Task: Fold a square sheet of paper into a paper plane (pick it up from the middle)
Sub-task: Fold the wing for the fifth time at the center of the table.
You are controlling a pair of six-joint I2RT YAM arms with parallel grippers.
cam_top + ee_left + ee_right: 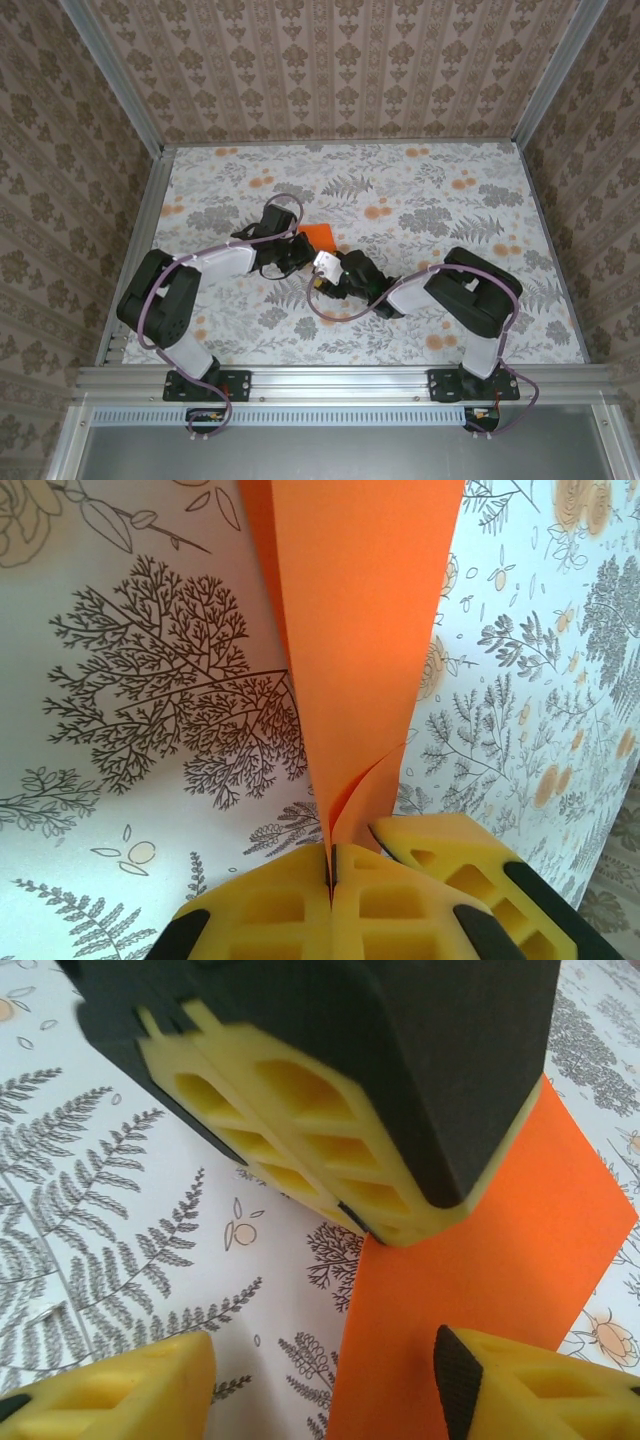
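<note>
Two tools are meeting over the middle of the flower-printed counter (420,200), and the square sheet of paper (360,630) is sitting between them, already creased but still a broad bright-orange piece. The left tool (330,875) is clenching one end of it: its yellow, ribbed fingers (270,910) are pressing flat together with the thin paper trapped in the seam, where a small curl of a second layer is peeling off. From that pinch the paper is running straight away from the left tool, widening as it goes, towards the far side of the counter in the overhead view. The right tool (325,1400) is hovering just beside it on the near side, released, its jaws standing well apart with the paper's near edge lying in the gap between them and one black-tipped finger hanging above the orange surface. The left arm is the one holding; the right is judged the one free to press or take the next fold, coming in across the paper and not along it. The paper is looking smooth, matt and stiff enough to be holding its crease.
</note>
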